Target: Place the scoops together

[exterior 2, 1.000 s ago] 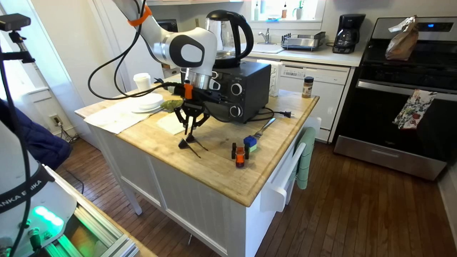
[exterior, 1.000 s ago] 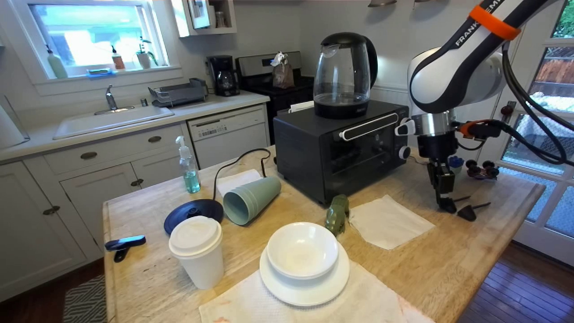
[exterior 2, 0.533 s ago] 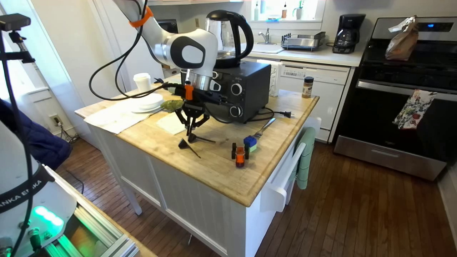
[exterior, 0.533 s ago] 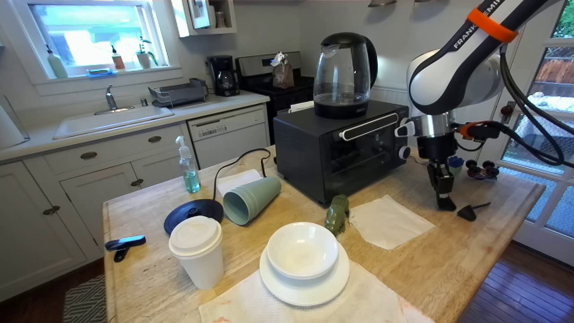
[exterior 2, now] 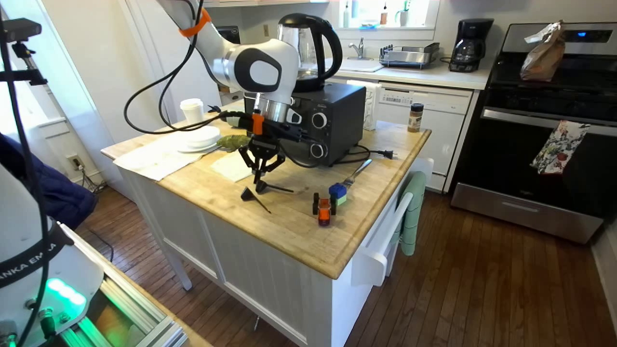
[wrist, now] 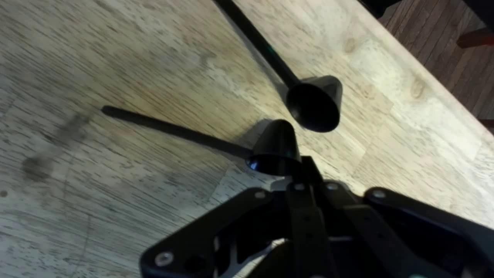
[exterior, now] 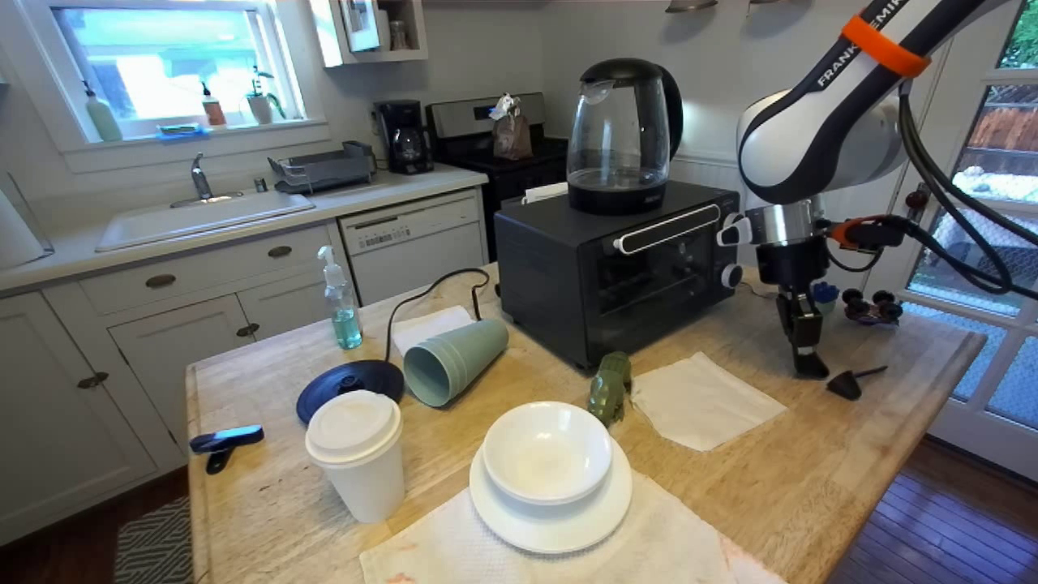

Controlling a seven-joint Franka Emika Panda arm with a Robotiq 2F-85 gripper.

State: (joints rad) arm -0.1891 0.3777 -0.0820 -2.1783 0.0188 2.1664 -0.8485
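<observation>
Black like the gripper [wrist: 310, 170] itself, one measuring scoop [wrist: 276, 144] sits right at the fingertips, which are drawn narrow with the rim of its cone-shaped bowl pinched between them. Its thin handle sticks out sideways (whether the bowl touches the wood below, I can't tell from here). Just beside it, toward the edge of the wooden tabletop [exterior 2: 294, 231], lies the loose scoop [wrist: 314, 106], a slim gap between the two bowls.

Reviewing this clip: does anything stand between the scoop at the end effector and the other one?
Nothing visible does: in the wrist view, only a narrow strip of tabletop separates the scoop at the end effector from the other scoop.
</observation>
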